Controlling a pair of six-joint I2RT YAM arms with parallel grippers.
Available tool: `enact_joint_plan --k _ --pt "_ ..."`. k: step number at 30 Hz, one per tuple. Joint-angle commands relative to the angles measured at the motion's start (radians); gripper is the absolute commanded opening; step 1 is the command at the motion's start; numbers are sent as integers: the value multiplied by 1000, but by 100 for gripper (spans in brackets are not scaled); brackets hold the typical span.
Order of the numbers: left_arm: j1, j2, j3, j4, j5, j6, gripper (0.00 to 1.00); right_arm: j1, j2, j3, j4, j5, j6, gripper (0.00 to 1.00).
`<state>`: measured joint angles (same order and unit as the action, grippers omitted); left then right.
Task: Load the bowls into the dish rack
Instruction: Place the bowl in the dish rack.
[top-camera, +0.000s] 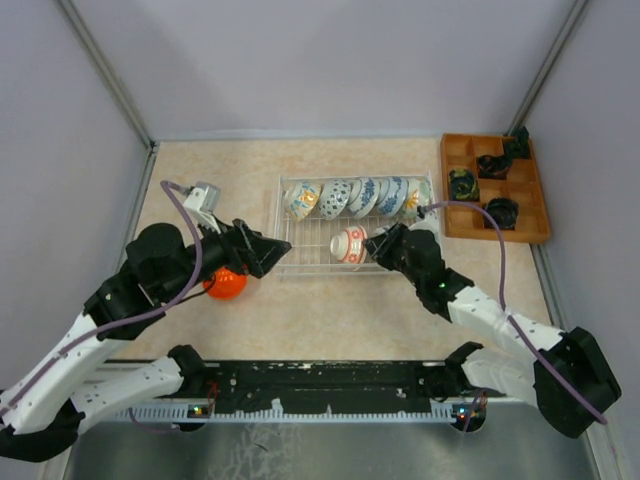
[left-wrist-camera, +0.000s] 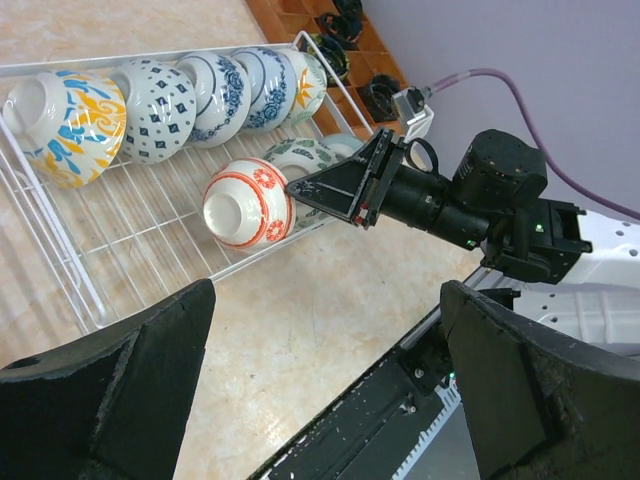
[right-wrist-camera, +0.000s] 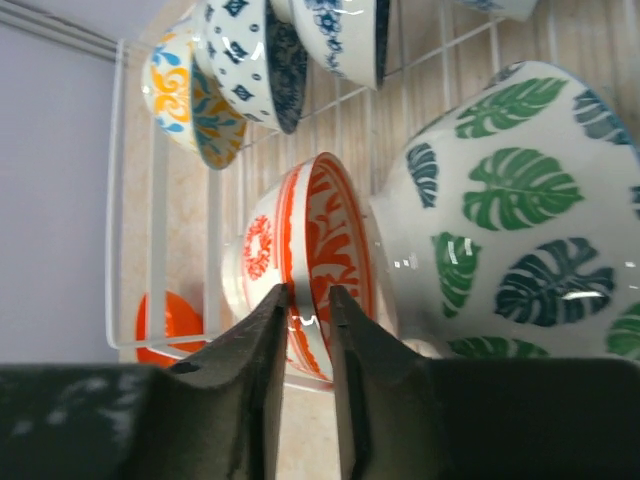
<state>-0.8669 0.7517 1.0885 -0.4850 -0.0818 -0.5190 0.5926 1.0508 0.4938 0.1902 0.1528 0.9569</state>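
**Pale table, wobbly bowl in the rack**

Beige table (top-camera: 320, 310) carries the dish rack (top-camera: 283, 225), with a row of bowls (top-camera: 360, 197) along its back. At its front, a red-patterned bowl (top-camera: 349, 245) stands on edge against a leaf bowl (right-wrist-camera: 510, 200). The right claw (right-wrist-camera: 308, 292) has its fingers a tiny bit apart, one on each side of the red bowl's rim. Whether they pinch it is unclear. If the claw drags the rim, the bowl could flop and bump its neighbour. The left claw (top-camera: 272, 252), wide open and empty, waits left of the rack by an orange bowl (top-camera: 226, 284).

Beige stone-patterned tabletop (top-camera: 330, 320) — pale lilac-grey walls (top-camera: 330, 60) behind and on both sides of it; aluminium posts (top-camera: 105, 72) at its far corners.
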Motion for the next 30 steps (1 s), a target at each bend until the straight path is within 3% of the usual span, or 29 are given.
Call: enact_joint_plan --k 1,3,11,18,23,30 --pt "5 26 -4 41 16 0 100 -3 -35 38 -105 48 -52 34" --pt "5 41 -1 47 20 2 100 -4 -52 45 -129 59 -62 43" --pt "4 73 4 62 30 8 100 -4 -156 87 -191 79 -117 46" --pt "6 88 26 53 22 16 100 -4 -276 164 -291 96 -208 59" --pt "4 88 96 10 -11 47 100 -3 -248 212 -243 -42 -262 68" --pt "4 40 232 -64 -39 81 100 32 -67 285 -111 -308 -288 71"
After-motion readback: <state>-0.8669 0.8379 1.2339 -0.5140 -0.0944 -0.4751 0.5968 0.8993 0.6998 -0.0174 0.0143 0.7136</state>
